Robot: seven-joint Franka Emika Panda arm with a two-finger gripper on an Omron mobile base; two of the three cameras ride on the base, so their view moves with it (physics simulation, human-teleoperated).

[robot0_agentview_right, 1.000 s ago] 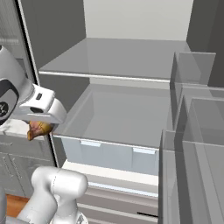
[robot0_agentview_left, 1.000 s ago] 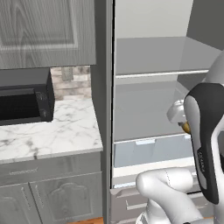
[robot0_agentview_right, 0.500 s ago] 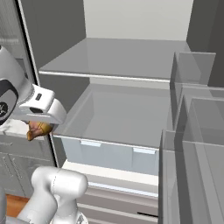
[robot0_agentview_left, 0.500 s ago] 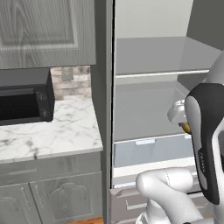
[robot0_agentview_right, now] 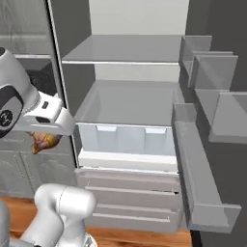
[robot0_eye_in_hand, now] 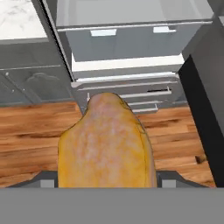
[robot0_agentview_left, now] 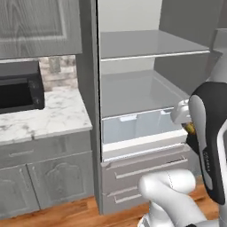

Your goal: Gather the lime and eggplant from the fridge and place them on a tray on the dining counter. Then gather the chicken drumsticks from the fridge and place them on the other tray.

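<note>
At your left stands the marble counter (robot0_agentview_left: 53, 115). Beside it, the open fridge (robot0_agentview_right: 130, 103), its crisper drawer (robot0_agentview_right: 126, 139) closed. Your gripper (robot0_agentview_right: 44, 139) is clenched on a chicken drumstick (robot0_eye_in_hand: 106, 144), carried in air outside the fridge, above the wood floor (robot0_eye_in_hand: 30, 127).
</note>
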